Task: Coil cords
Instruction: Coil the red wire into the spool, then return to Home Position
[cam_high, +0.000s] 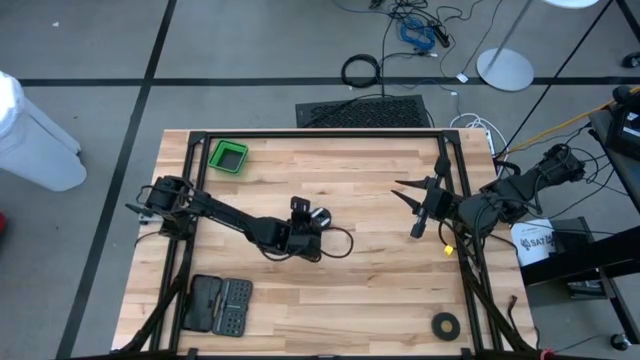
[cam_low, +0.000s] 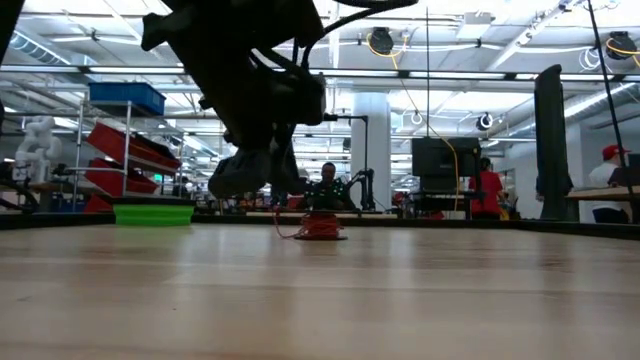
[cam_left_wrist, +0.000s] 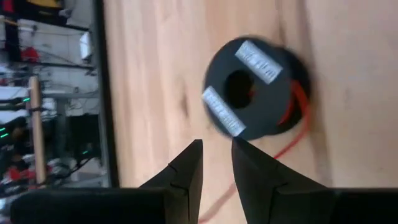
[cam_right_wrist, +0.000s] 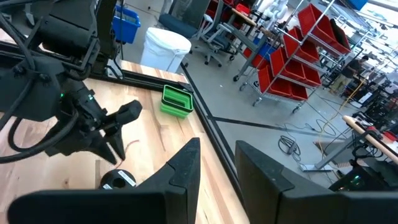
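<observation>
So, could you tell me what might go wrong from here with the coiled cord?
Two possible risks. The left claw hovers just off the cord bundle, its fingers only narrowly parted, so a push could knock it sideways instead of gripping. The loose red tail trails on the table and might snag and uncoil. The right claw waits far off.

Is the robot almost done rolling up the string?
Mostly. The cord already sits in a round bundle on the table, with a short red tail loose. The left tool hovers beside it, holding nothing. The right tool waits aside. Tucking the tail remains.
</observation>
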